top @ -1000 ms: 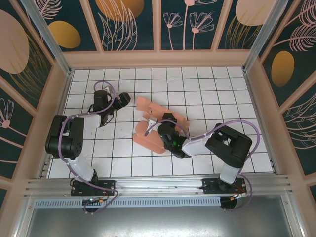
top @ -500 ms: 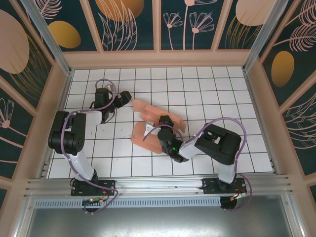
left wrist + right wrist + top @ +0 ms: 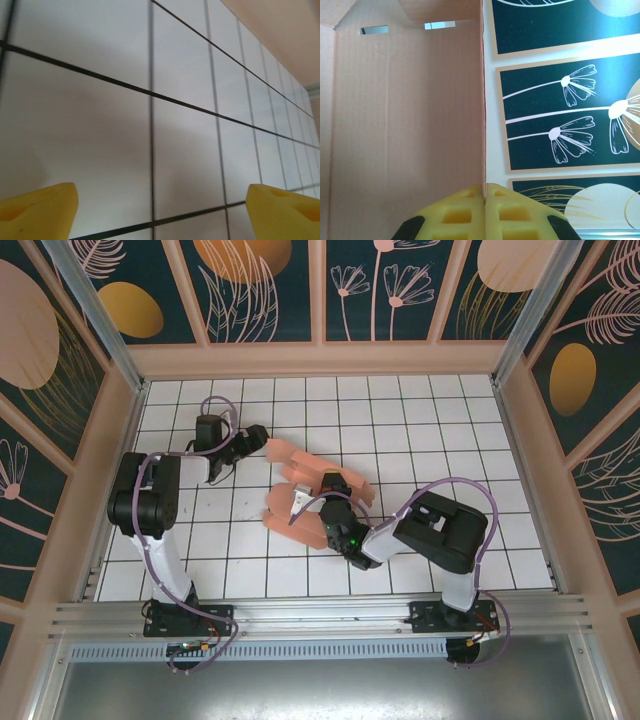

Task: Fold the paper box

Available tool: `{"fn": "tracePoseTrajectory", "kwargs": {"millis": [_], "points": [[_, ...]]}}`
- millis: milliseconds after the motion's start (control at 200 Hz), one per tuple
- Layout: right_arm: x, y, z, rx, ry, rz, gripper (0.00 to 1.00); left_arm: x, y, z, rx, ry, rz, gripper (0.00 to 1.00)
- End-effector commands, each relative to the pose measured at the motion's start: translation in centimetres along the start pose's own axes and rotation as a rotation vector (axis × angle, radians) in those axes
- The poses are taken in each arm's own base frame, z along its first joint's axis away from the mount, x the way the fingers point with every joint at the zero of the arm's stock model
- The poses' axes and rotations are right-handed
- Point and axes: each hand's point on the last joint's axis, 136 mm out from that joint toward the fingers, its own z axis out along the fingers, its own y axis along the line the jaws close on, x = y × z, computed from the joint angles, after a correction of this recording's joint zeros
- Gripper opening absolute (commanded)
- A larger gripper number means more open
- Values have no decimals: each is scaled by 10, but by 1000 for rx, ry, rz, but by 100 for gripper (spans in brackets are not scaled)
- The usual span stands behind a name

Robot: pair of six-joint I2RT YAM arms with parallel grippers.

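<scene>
In the right wrist view the paper box (image 3: 405, 125) is cut off left (and above).

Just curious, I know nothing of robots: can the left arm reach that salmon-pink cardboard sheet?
Probably yes. The left hand is open beside the far-left flap of the salmon-pink cardboard sheet, with nothing seen between them. The right hand pinches another edge.

You get bright, even light on the white table (image 3: 420, 410), shadows soft. Your left wrist view blurs the tiled table.
</scene>
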Motion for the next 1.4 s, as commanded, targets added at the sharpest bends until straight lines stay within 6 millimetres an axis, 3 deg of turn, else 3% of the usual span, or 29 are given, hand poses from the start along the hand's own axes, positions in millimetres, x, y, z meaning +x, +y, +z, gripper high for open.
{"fn": "tracePoseTrajectory", "kwargs": {"millis": [0, 225, 260, 330, 611, 651, 911, 1396], "points": [[-1, 3, 0, -9, -4, 56, 0, 15, -29, 2, 103, 74, 56, 82], [7, 5, 2, -22, 6, 69, 0, 55, -50, -10, 143, 169, 151, 79], [8, 5, 2, -23, 8, 69, 0, 57, -52, -13, 145, 169, 154, 75], [11, 6, 3, -31, 15, 68, 0, 63, -51, -20, 142, 169, 157, 68], [11, 9, 6, -40, 18, 64, 0, 94, -50, -38, 152, 165, 214, 68], [11, 10, 6, -41, 19, 63, 0, 92, -59, -44, 168, 148, 231, 68], [11, 13, 7, -48, 22, 66, 0, 103, -65, -55, 207, 141, 227, 68], [9, 11, 7, -56, 20, 79, 0, 113, -70, -46, 245, 175, 265, 62]]}}
